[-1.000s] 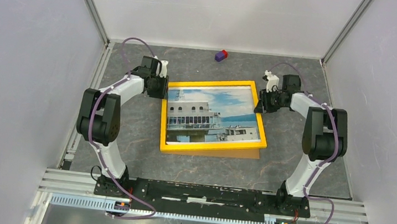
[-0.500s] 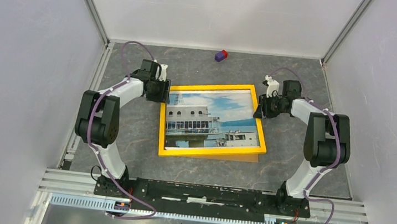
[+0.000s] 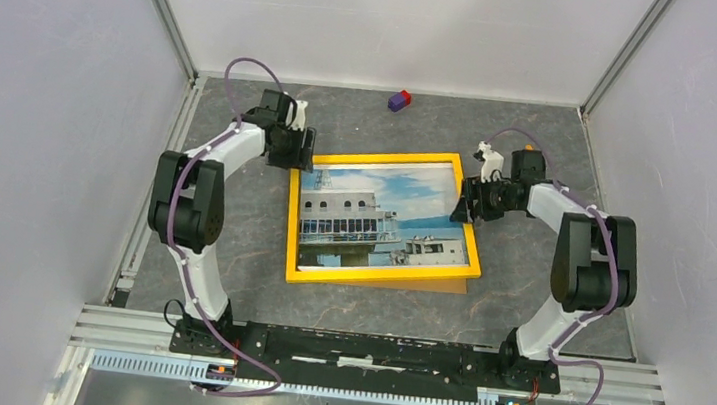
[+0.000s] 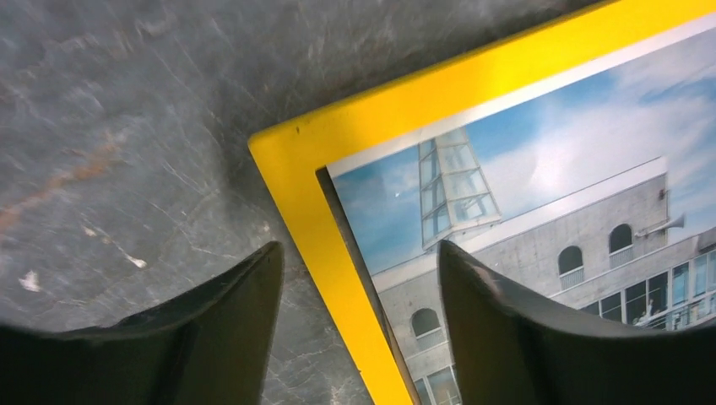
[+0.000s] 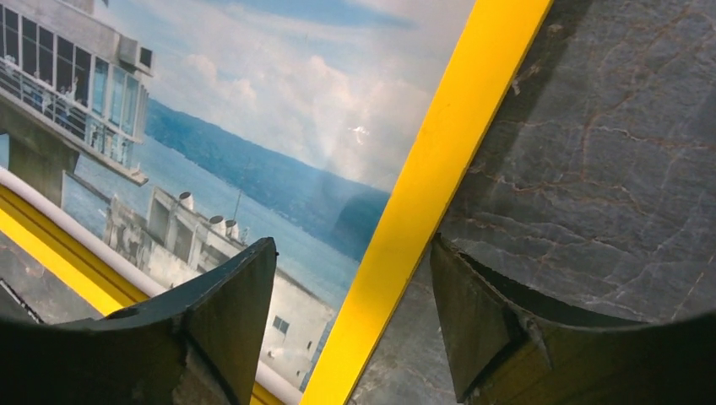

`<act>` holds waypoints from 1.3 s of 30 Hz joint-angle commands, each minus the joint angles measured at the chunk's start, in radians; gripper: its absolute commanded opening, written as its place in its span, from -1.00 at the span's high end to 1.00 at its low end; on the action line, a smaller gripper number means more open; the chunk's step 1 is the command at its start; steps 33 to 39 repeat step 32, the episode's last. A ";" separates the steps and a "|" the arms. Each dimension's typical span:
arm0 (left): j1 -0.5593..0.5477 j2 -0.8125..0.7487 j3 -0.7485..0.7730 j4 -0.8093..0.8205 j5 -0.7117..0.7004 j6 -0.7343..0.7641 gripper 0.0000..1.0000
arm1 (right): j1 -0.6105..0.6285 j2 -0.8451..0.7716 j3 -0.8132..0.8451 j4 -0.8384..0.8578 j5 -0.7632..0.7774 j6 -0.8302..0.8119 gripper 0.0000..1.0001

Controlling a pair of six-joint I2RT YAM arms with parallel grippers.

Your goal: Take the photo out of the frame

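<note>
Frame (image 3: pixel 377 274) lies flat on the grey table (image 3: pixel 231 229), skewed slightly, with a brown board sticking out from under its near edge. Photo (image 3: pixel 378 220) sits inside it, face up. Left gripper (image 4: pixel 359 257) stands wide apart astride the frame's left border near the far corner, holding nothing. Right gripper (image 5: pixel 353 253) stands equally wide astride the right border, holding nothing. Purple-and-red block (image 3: pixel 399 100) lies by the far wall, well apart.

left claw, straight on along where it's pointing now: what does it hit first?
Likely the frame: its yellow border, near a corner, lies in the gap of the open left claw. One finger would come down on the grey table, the other on the photo. Height above them is unclear.
</note>
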 commanded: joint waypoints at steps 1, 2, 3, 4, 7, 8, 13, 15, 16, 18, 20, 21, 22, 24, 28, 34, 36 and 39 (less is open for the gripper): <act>0.000 -0.072 0.127 -0.078 -0.028 0.057 -0.69 | -0.008 -0.075 0.047 -0.072 -0.036 -0.032 -0.52; 0.002 -0.086 0.149 -0.108 -0.029 0.084 -0.95 | -0.013 -0.084 0.062 -0.085 -0.045 -0.042 -0.57; 0.005 -0.107 0.164 -0.125 -0.031 0.107 -0.99 | -0.027 -0.096 0.074 -0.100 -0.060 -0.052 -0.63; 0.008 -0.130 0.179 -0.145 -0.040 0.122 -1.00 | -0.052 -0.110 0.086 -0.113 -0.075 -0.065 -0.67; 0.036 -0.206 0.208 -0.210 0.006 0.165 -1.00 | -0.089 -0.169 0.116 -0.149 -0.102 -0.118 -0.80; 0.053 -0.230 0.224 -0.238 0.039 0.179 -1.00 | -0.103 -0.192 0.130 -0.164 -0.102 -0.146 -0.86; 0.206 -0.375 0.206 -0.355 0.220 0.226 -1.00 | -0.201 -0.267 0.200 -0.244 -0.167 -0.268 -0.96; 0.256 -0.446 0.149 -0.370 0.224 0.277 -1.00 | -0.250 -0.264 0.224 -0.279 -0.199 -0.312 -0.96; 0.278 -0.482 0.111 -0.371 0.216 0.295 -1.00 | -0.281 -0.258 0.229 -0.290 -0.217 -0.334 -0.96; 0.334 -0.547 0.026 -0.360 0.236 0.331 -1.00 | -0.340 -0.242 0.222 -0.314 -0.251 -0.394 -0.96; 0.376 -0.618 -0.085 -0.309 0.250 0.323 -1.00 | -0.401 -0.236 0.170 -0.304 -0.283 -0.432 -0.96; 0.385 -0.653 -0.144 -0.277 0.249 0.311 -1.00 | -0.436 -0.233 0.132 -0.297 -0.315 -0.441 -0.96; 0.388 -0.680 -0.187 -0.249 0.245 0.297 -1.00 | -0.461 -0.225 0.105 -0.298 -0.340 -0.463 -0.96; 0.390 -0.723 -0.267 -0.198 0.239 0.263 -1.00 | -0.494 -0.200 0.061 -0.309 -0.350 -0.503 -0.96; 0.387 -0.722 -0.340 -0.149 0.264 0.208 -1.00 | -0.524 -0.186 -0.020 -0.261 -0.345 -0.527 -0.96; 0.388 -0.689 -0.330 -0.175 0.236 0.189 -1.00 | -0.524 -0.249 -0.157 -0.075 -0.282 -0.403 -0.96; 0.388 -0.689 -0.330 -0.175 0.236 0.189 -1.00 | -0.524 -0.249 -0.157 -0.075 -0.282 -0.403 -0.96; 0.388 -0.689 -0.330 -0.175 0.236 0.189 -1.00 | -0.524 -0.249 -0.157 -0.075 -0.282 -0.403 -0.96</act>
